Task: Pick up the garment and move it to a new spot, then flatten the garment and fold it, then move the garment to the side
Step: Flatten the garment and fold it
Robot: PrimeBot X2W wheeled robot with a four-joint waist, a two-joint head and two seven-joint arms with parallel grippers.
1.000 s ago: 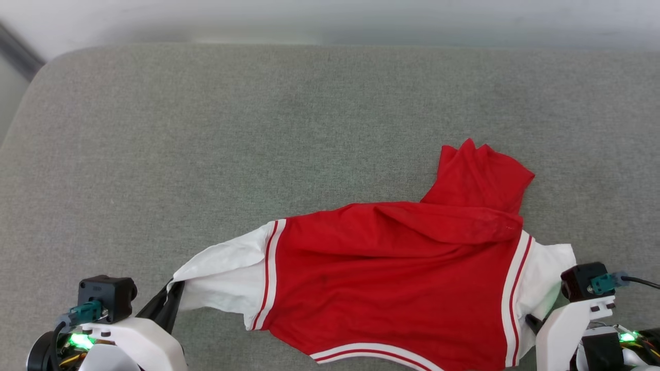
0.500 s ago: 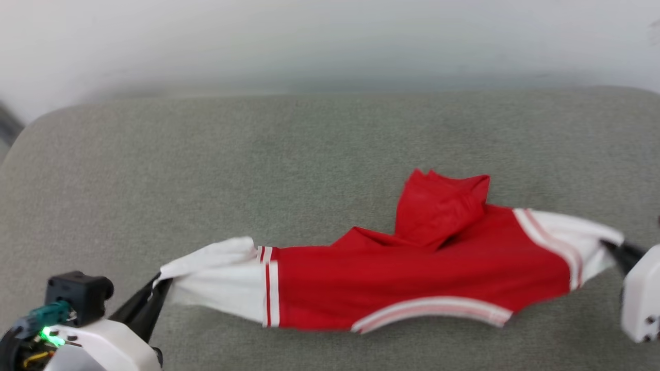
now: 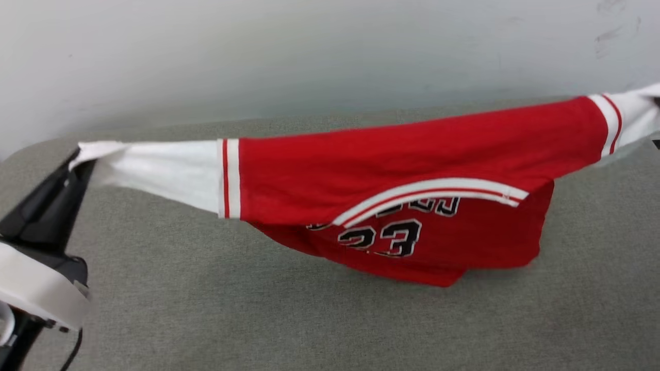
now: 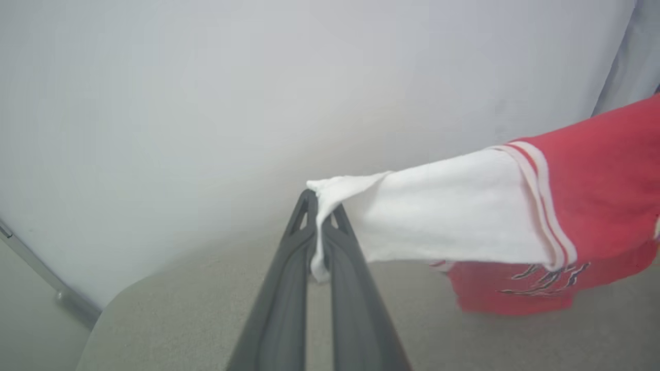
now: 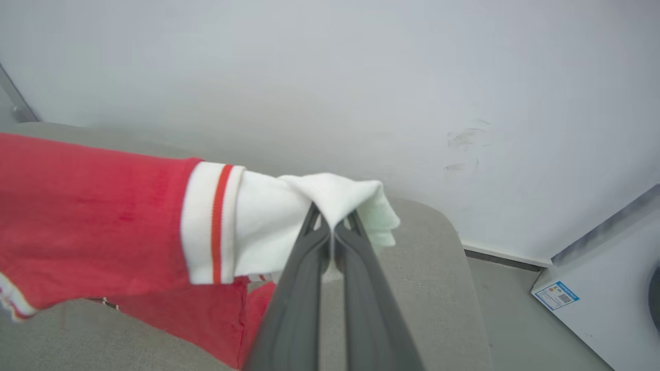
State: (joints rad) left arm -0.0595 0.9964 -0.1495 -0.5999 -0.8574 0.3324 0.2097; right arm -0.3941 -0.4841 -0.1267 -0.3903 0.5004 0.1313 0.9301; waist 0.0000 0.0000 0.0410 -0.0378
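1. Head view first: look at the garment (image 3: 392, 154), lifted and stretched wide from left to right above the grey cushion (image 3: 258, 319), with the black "23" print on the part hanging down.
2. Lowest red fold touching the cushion or just above it: cannot tell.
3. Left gripper (image 4: 319, 206): closed tight, pinching the tip of the left white sleeve (image 4: 438, 206).
4. Right gripper (image 5: 332, 219): closed tight too, pinching the bunched end of the right white sleeve (image 5: 268, 226).
5. Looks like the carrying step, on the way to a new spot.
6. Move both arms together, at the same speed and the same height, to hold the garment level.
7. Pull gently, not hard, with only thin sleeve ends in the jaws; easy to lose soft cloth that way.
8. Lift high enough to clear the cushion with the hanging part and not drag it.
9. Lay the hanging hem down on the far side first, then ease back toward the near side to land it flat with no bumps.
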